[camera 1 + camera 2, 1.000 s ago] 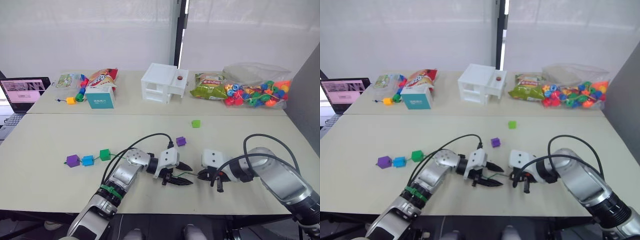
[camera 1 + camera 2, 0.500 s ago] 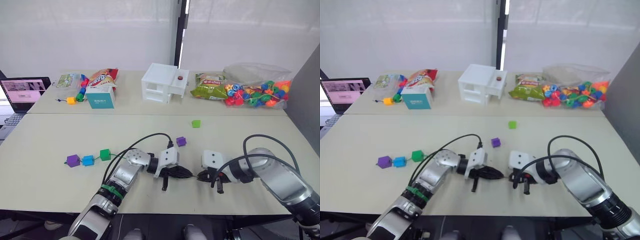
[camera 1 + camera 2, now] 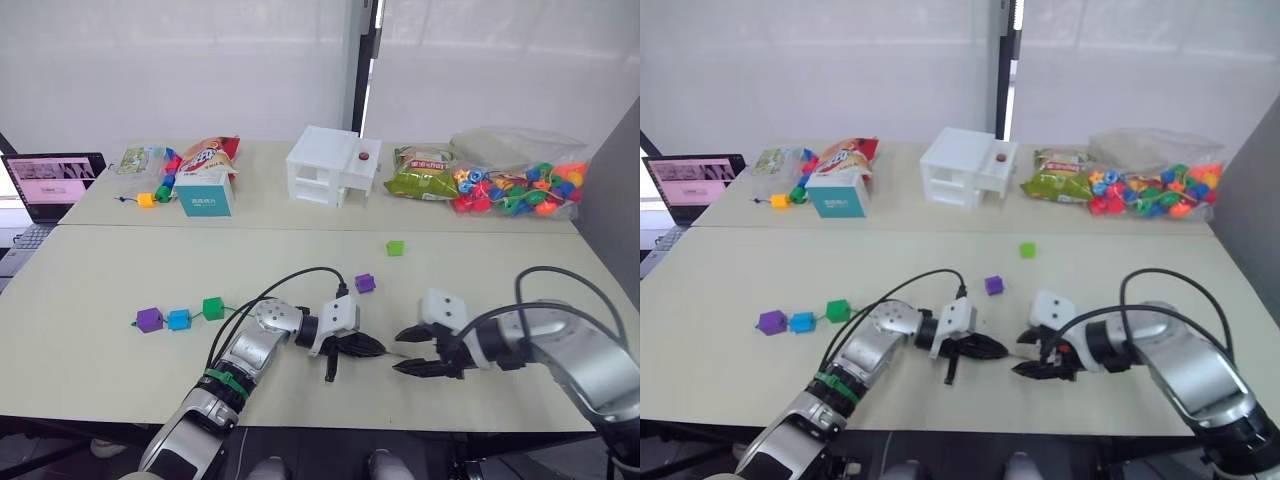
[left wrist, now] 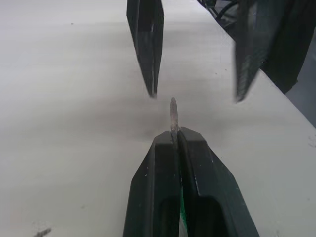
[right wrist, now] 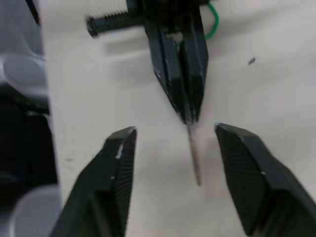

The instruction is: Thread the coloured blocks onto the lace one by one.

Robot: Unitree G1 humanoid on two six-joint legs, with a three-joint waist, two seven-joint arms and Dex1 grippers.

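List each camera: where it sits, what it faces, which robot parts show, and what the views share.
Left eye view: on the head, looking forward and down at the table; both arms show.
Right eye view: same scene from the stereo camera's other eye.
Left wrist view: along the shut left gripper pinching the lace's needle tip; the right gripper's fingers face it.
Right wrist view: between the open right gripper fingers toward the left gripper.
Shared: the needle tip and both grippers.
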